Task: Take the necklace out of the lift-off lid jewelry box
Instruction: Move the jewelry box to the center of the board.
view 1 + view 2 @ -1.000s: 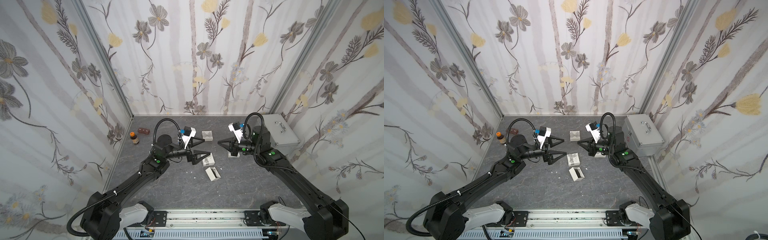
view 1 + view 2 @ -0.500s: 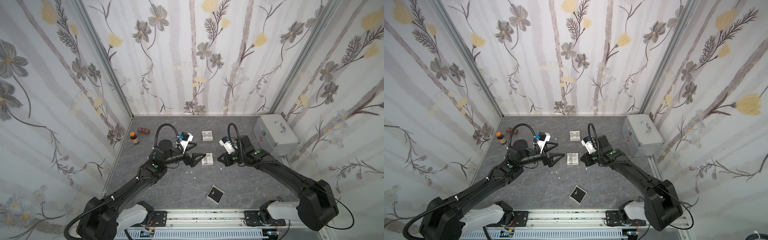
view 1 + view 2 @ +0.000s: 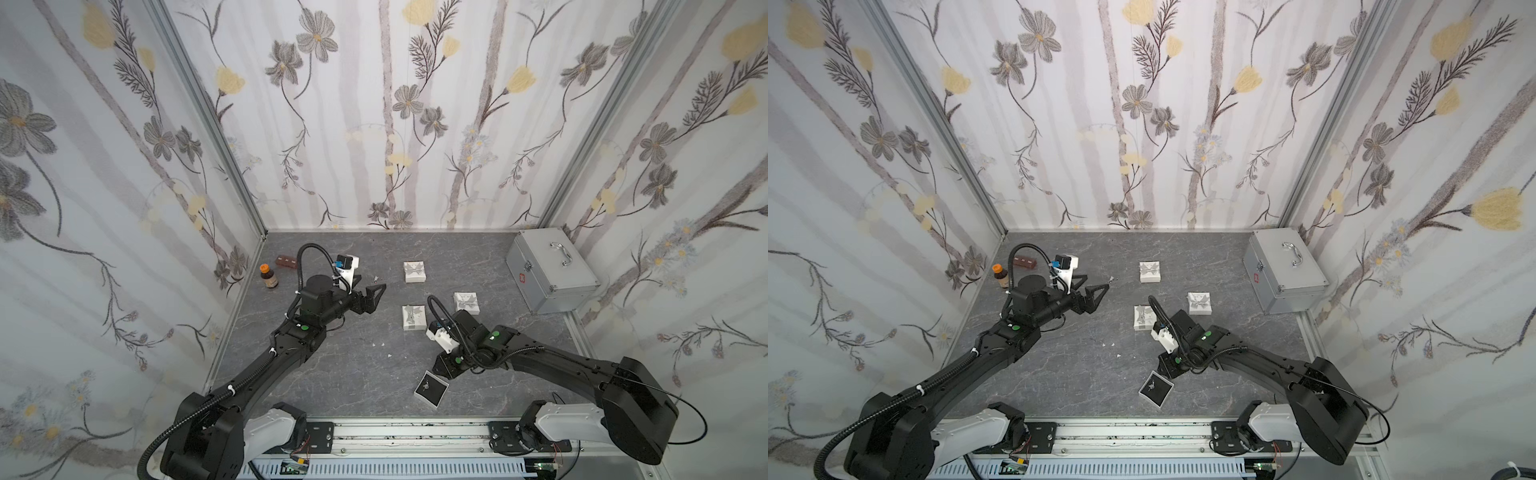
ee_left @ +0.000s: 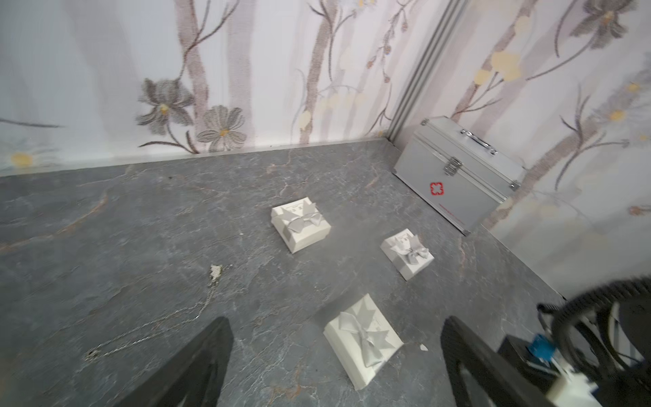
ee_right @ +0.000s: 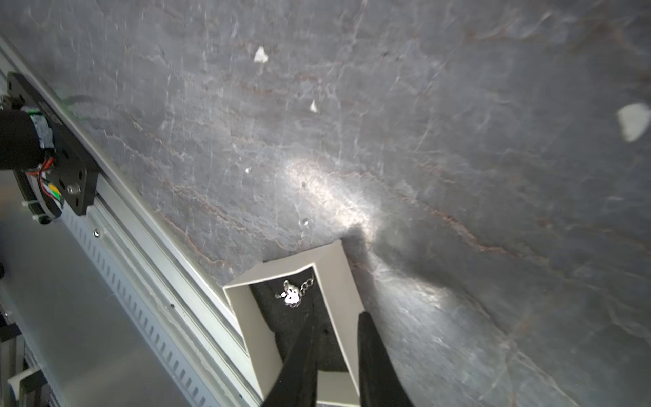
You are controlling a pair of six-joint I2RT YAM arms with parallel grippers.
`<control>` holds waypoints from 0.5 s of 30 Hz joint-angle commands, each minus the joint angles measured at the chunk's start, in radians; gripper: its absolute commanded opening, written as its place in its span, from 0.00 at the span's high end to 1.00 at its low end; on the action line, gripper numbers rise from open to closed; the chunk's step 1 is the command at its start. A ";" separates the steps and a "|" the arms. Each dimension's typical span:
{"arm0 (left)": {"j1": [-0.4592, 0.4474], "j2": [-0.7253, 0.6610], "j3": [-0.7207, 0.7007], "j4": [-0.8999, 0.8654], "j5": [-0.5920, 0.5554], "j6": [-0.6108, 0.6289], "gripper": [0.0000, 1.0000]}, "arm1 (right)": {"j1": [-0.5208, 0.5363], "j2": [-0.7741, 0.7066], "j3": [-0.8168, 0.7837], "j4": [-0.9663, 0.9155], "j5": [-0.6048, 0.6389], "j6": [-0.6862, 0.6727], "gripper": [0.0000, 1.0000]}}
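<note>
An open white jewelry box (image 3: 431,388) (image 3: 1155,388) with black lining lies near the table's front edge, its lid off. The silver necklace (image 5: 292,295) rests inside it on the lining. My right gripper (image 3: 441,370) (image 5: 338,315) is at the box's back corner, partly open astride one side wall, with one finger inside and one outside. My left gripper (image 3: 377,298) (image 4: 334,320) hovers open at centre left with nothing between its fingers. Another thin chain (image 4: 155,327) lies loose on the table in front of it.
Three closed white boxes with silver bows (image 3: 414,272) (image 3: 466,302) (image 3: 413,318) sit mid-table. A silver case (image 3: 548,270) stands at the back right. A brown bottle (image 3: 269,276) and a small brown block (image 3: 286,262) are by the left wall. The metal rail (image 3: 395,432) borders the front.
My right gripper has swung from beside the middle bowed box to the open box at the front and is astride its wall, not yet closed. My left gripper has drawn back a little.
</note>
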 commanded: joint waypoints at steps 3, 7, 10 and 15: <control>0.032 -0.001 -0.006 0.057 -0.004 -0.049 0.06 | 0.052 0.054 -0.009 0.063 0.068 0.059 0.79; 0.040 -0.026 -0.020 0.050 -0.004 -0.044 0.06 | 0.067 0.114 0.013 0.058 0.111 0.064 0.83; 0.043 -0.045 -0.036 0.050 -0.009 -0.044 0.06 | 0.068 0.129 0.029 0.058 0.136 0.071 0.87; 0.043 -0.059 -0.050 0.046 -0.014 -0.039 0.07 | 0.049 0.131 0.076 0.049 0.206 0.086 1.00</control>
